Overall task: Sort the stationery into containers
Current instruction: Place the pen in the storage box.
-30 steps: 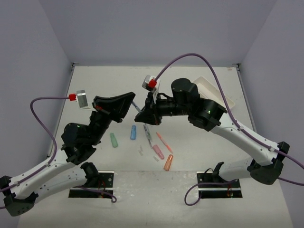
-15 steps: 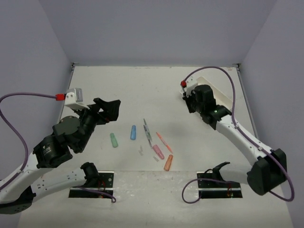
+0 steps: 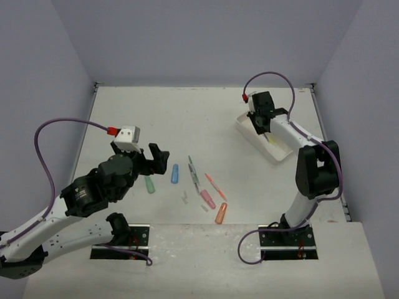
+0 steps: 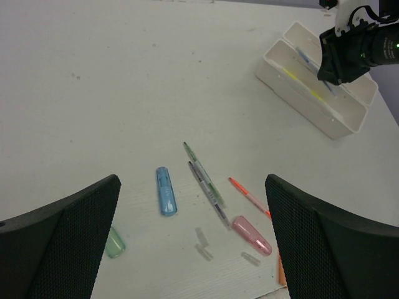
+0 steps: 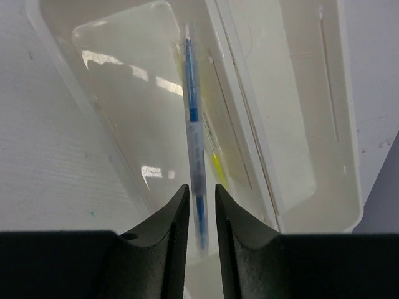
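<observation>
Left gripper [image 3: 142, 156] left of centre, jaws spread wide, holding nothing. Loose on the table mid-frame: green piece [image 3: 149, 184], blue piece [image 3: 174, 173], dark pens [image 3: 194, 176], pink piece [image 3: 207, 199], orange piece [image 3: 221, 213]. Upper right: right gripper [image 5: 201, 205] releasing blue pen [image 5: 193, 124] over white tray [image 3: 246, 129]; yellow pen [image 5: 218, 168] lies inside.

Both arms wear white shells with black joint housings, bulkier and darker on the left arm [image 3: 68, 208] than on the slim right arm [image 3: 312, 180]. A purple cable [image 3: 56, 132] loops off each wrist into a red plug [image 3: 112, 131]. A small white camera block [image 3: 129, 136] caps the left wrist. The left claw [image 4: 192, 187] has broad black fingers [image 4: 56, 243] with a fine mesh texture; the right claw [image 5: 201, 190] has dark fingers [image 5: 162, 249]. Each arm rises from a black base plate [image 3: 140, 237].
</observation>
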Available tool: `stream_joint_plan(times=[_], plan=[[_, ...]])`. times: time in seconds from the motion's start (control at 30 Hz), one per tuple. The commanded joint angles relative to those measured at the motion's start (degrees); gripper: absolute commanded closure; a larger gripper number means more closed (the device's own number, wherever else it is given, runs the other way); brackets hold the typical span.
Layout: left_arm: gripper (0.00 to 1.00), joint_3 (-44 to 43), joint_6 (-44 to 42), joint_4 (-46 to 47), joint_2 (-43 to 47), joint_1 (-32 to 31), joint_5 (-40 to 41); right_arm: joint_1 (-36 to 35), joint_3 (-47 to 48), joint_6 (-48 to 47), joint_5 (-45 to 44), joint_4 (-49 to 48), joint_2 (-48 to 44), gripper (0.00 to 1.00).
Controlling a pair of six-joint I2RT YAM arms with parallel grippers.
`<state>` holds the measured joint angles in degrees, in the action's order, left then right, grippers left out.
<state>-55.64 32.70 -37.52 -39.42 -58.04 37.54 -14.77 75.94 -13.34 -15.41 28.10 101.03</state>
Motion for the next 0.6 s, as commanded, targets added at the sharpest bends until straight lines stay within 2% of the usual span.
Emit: stream_joint_plan(times=[0.0,0.13,0.27,0.4,0.43,0.53,0.57], plan=[[0.0,0.4,-2.8,0.8,1.0,-0.1,-0.7,0.6,2.3,-1.3,-1.4,1.6,0.6,0.73],[0.0,1.3,-3.0,1.5,0.7,-0.1,-1.0,0.6,1.9,-1.4,-1.7,1.8,0.0,0.67],[0.0,1.6,-2.3,1.4,0.5,-0.1,-0.5,0.3,3.2,1.1,-0.7,4.2,-2.3,0.68],[0.0,1.4,1.9,-0.4,-0.9,-0.1,3.5,-7.3,-0.2,7.4,0.4,2.1,-14.8,0.66],[0.0,1.1,4.3,-1.8,-2.2,-0.1,4.6,-10.9,-2.7,10.0,0.0,0.4,-19.0,0.63],[0.0,-0.2,9.2,-5.4,-6.2,-0.1,6.0,-21.0,-7.9,23.0,3.0,-1.4,-24.8,0.53],[0.0,-0.4,9.4,-5.6,-7.2,-0.1,5.7,-24.2,-9.8,24.7,4.4,-1.8,-25.6,0.5]])
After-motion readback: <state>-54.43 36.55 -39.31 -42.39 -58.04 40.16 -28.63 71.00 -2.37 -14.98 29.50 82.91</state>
